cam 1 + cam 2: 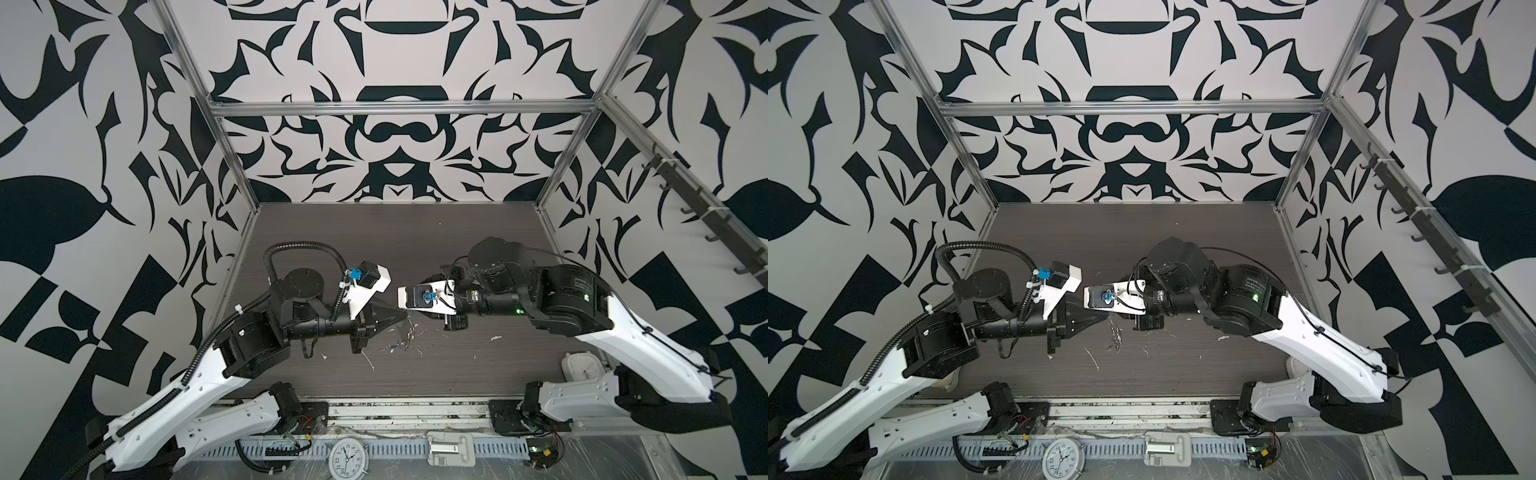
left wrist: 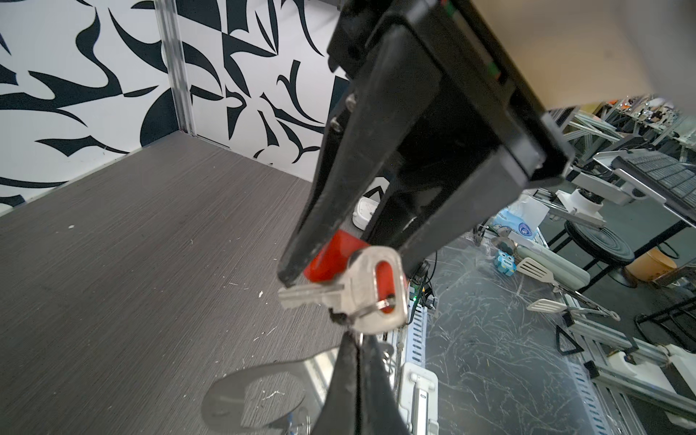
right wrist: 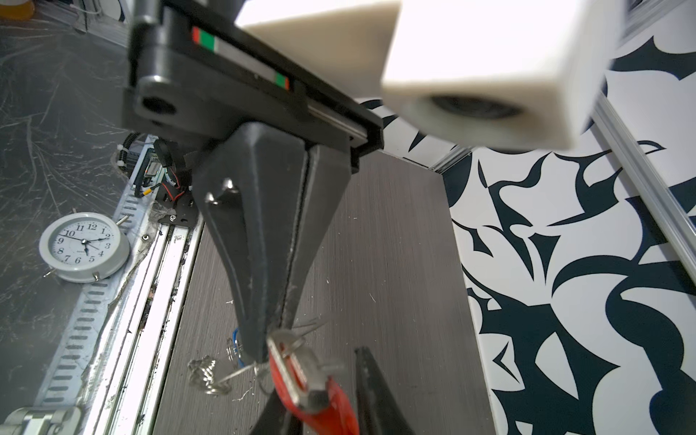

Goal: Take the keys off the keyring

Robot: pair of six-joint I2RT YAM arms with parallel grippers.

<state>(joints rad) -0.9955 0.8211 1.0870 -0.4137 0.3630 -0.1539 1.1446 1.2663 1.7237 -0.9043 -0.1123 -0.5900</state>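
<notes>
L end effector (image 2: 352, 335) pinches small ring (image 2: 373, 307), facing R end effector (image 2: 346, 269), apart round red tag (image 3: 324, 399).

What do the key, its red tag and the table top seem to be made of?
Key: metal, it seems; pale silvery, dull sheen.
Red tag: probably plastic; smooth, glossy, evenly coloured.
Table top: dark grey with fine straight grain lines, perhaps wood-look laminate; uncertain.

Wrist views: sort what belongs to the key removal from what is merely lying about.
Job: silver key, red tag, half-moon keyring, left end effector, right end effector.
Lying about: round alarm clock, grey latch, slotted spatulas.
</notes>
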